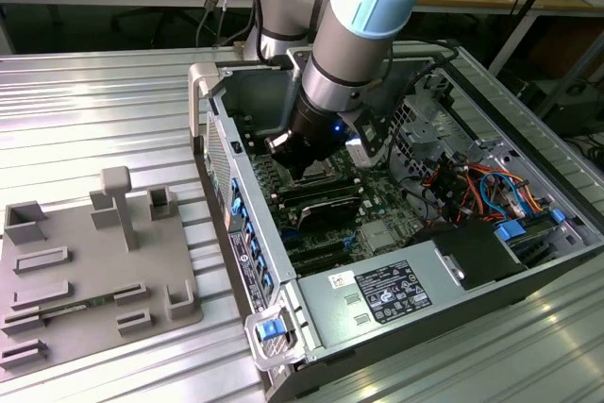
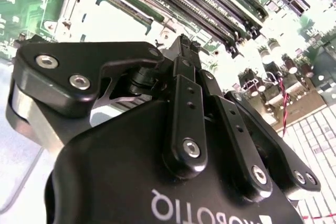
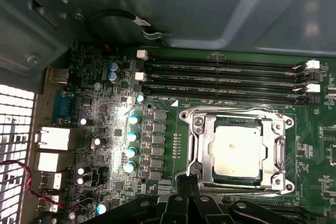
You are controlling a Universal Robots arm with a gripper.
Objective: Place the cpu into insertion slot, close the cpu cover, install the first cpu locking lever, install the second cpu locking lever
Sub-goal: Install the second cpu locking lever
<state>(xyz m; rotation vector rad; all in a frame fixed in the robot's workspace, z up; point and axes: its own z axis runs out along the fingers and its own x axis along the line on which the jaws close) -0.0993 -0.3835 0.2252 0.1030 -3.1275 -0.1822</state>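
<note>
Black end effector (image 2: 181, 51) up close looks clenched, fingertips pinched together, holding nothing I can see. Computer case (image 1: 377, 299) lies open; cover (image 3: 239, 148) is down over the cpu (image 3: 234, 149) in its slot. Levers? Can't tell.

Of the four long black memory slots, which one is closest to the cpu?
The memory slot directly bordering the cpu cover; the other three lie farther from the cpu.

Open computer case (image 1: 311, 346) on ribbed metal table (image 1: 94, 110), grey fixture tray (image 1: 85, 271) just beside it.
</note>
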